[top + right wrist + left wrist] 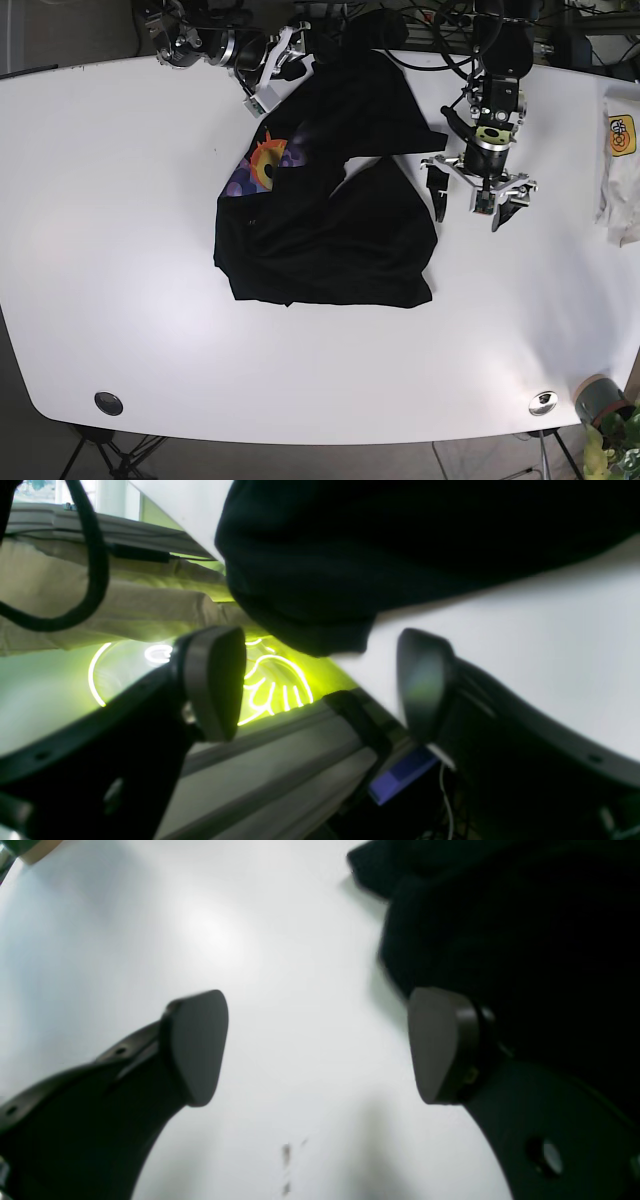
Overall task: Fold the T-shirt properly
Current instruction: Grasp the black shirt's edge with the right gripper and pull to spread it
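Looking down from the base view, you see the black T-shirt (325, 215) lying crumpled toward the far side of the white desk (120, 250), its top reaching the far edge. Your left gripper (470, 205) hovers just off the shirt's right edge, fingers (195, 1045) spread wide and empty. Your right gripper (268, 85) sits at the far edge beside the collar end, fingers (215, 680) also parted, gripping nothing.

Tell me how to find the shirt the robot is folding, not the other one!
Look at the big white table. Near its middle lies a crumpled black T-shirt, just beside the open left gripper. It is black with a colourful orange and purple picture, while the other cloth at the table's right edge is white with a yellow patch.
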